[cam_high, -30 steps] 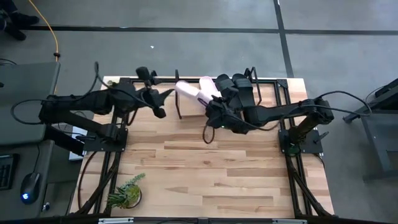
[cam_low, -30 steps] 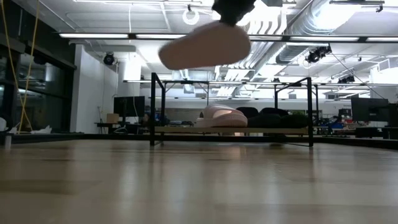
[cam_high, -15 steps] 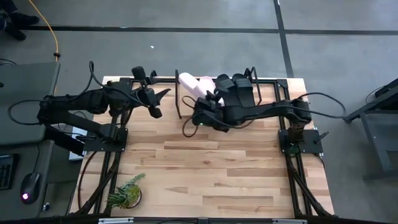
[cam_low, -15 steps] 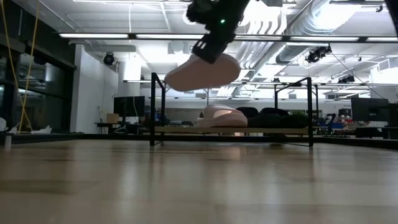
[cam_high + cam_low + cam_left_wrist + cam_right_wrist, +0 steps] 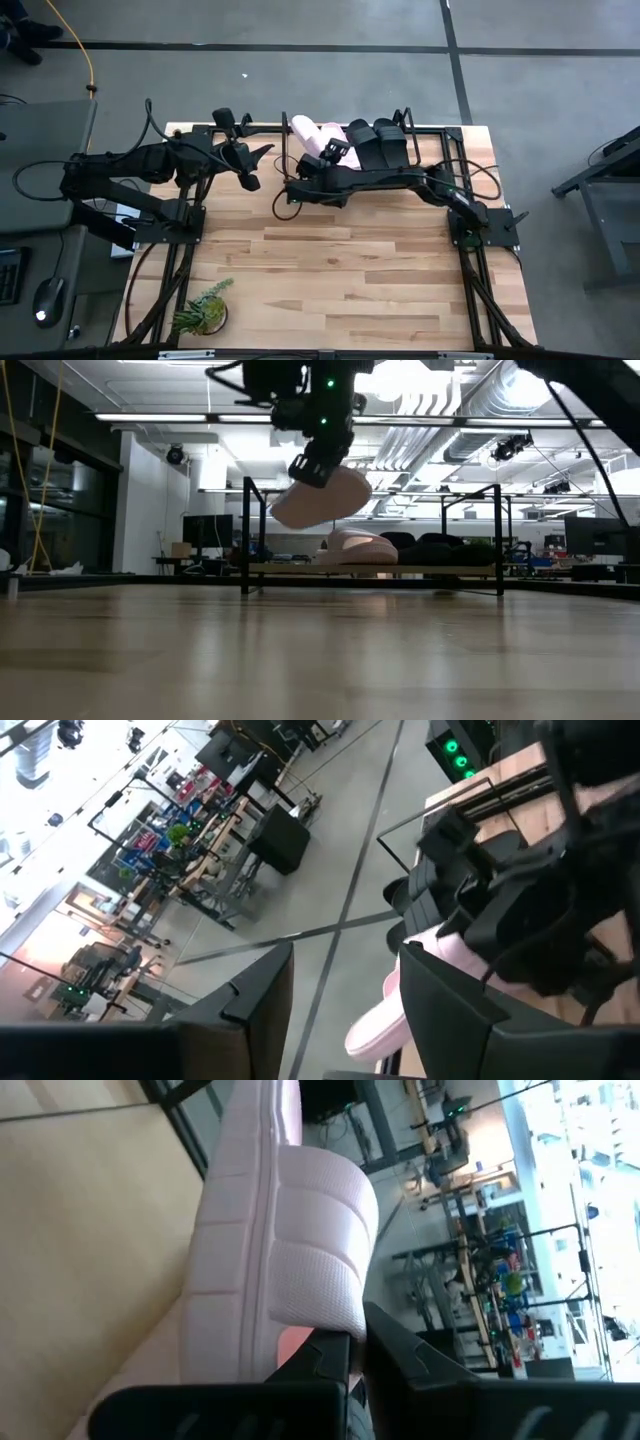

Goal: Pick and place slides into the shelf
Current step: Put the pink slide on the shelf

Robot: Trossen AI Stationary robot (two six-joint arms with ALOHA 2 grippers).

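The right gripper (image 5: 318, 465) is clamped on a pale pink slide (image 5: 320, 498), pinching the edge of its strap, and holds it in the air above the left end of the shelf (image 5: 350, 150), which stands along the far edge of the table (image 5: 340, 270). In the low view the slide hangs tilted, with its lower end toward the left end hoop (image 5: 247, 530). Another pink slide (image 5: 357, 546) and the black slides (image 5: 440, 548) already rest on the board, so the one free place seems to be the leftmost. To do this well, the slide should probably be levelled and lowered between the left hoop and the seated pink slide, keeping clear of both, and let go only once the sole lies on the board. The gap there looks tight; room is freer toward the near side of the table. The left gripper (image 5: 255, 168) waits with its fingers apart near the far left corner, just beside the shelf's left end, so the right arm has little slack on that side.
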